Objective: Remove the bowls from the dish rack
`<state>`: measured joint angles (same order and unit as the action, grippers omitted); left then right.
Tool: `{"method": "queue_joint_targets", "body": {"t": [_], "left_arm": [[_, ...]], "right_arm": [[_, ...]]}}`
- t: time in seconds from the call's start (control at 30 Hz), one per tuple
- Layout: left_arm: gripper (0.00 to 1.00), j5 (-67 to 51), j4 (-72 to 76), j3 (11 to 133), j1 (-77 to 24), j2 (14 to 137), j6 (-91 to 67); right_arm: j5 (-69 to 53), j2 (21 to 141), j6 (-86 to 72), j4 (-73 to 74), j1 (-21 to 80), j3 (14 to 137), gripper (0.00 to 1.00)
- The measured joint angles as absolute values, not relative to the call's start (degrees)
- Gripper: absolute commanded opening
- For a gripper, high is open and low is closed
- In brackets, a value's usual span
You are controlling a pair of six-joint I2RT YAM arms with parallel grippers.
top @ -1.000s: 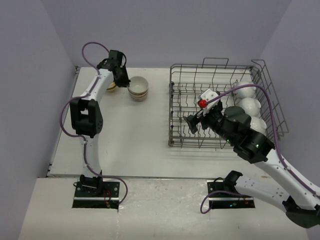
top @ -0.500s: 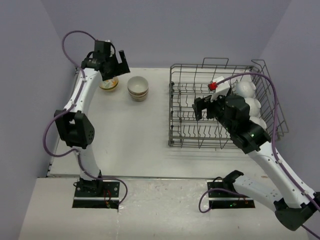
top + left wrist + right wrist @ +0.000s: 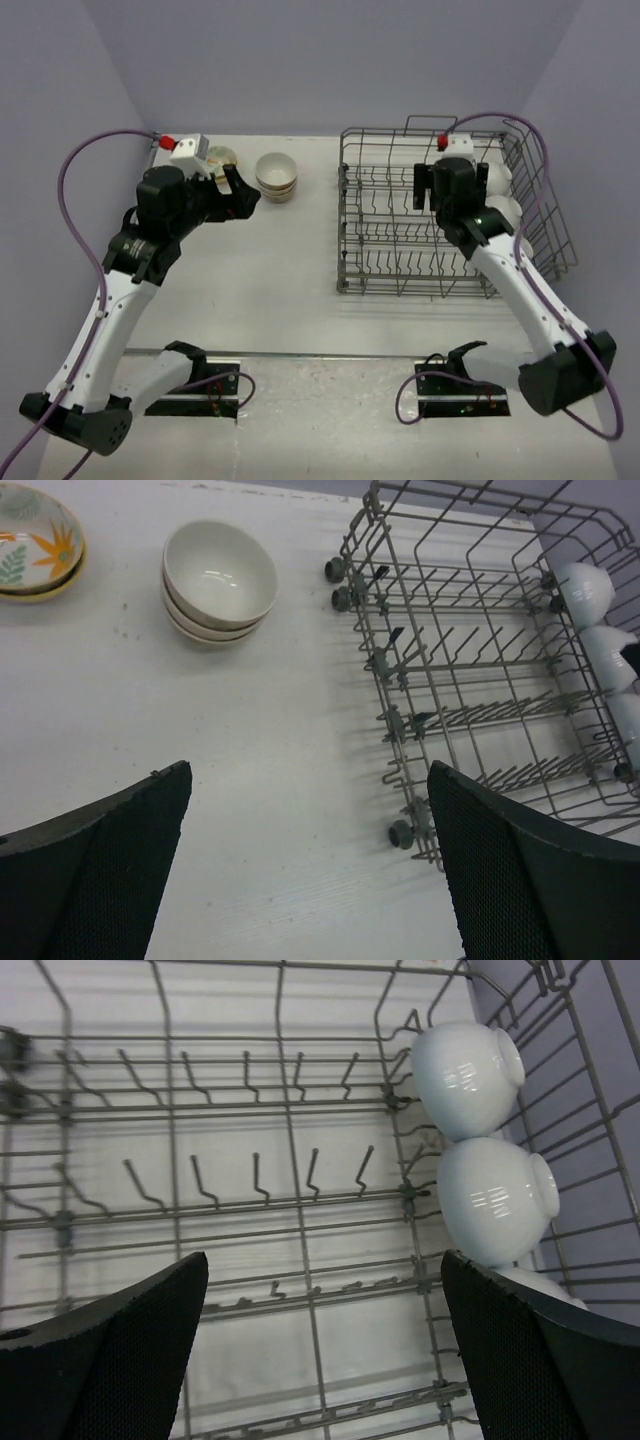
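Observation:
The grey wire dish rack stands at the right of the table. Three white bowls lean in a row along its right side, the nearest one partly hidden by my fingertip. Three cream bowls are stacked on the table left of the rack. A floral bowl lies further left on another bowl. My left gripper hangs open above bare table, holding nothing. My right gripper is open over the rack's tines, just left of the white bowls.
Purple walls close in the table at the back and both sides. The rack's raised wire handles stand up at its far edge. Small black wheels line the rack's left side.
My left gripper opened, left the floral bowl on the table and pulled back toward the near middle. My right gripper came down and moved to the rack's far side, nearer the white bowls.

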<state>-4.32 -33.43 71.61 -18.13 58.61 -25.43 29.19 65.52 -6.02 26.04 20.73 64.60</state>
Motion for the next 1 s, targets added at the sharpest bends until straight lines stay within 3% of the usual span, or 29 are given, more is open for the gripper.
{"method": "queue_joint_targets", "body": {"t": [0.2,0.33,1.0], "left_arm": [[1.0,-3.07,-32.45,54.3,-18.09,44.05,-21.89],[1.0,-1.93,-32.64,46.92,-18.09,40.62,-21.41],[1.0,-0.99,-31.83,46.7,-23.03,42.44,-21.21]], "right_arm": [[41.6,88.09,-0.16,27.59,18.85,73.87,0.99],[46.15,97.93,6.85,27.57,15.35,80.42,0.99],[46.81,114.13,22.26,23.16,6.61,91.07,0.99]]}}
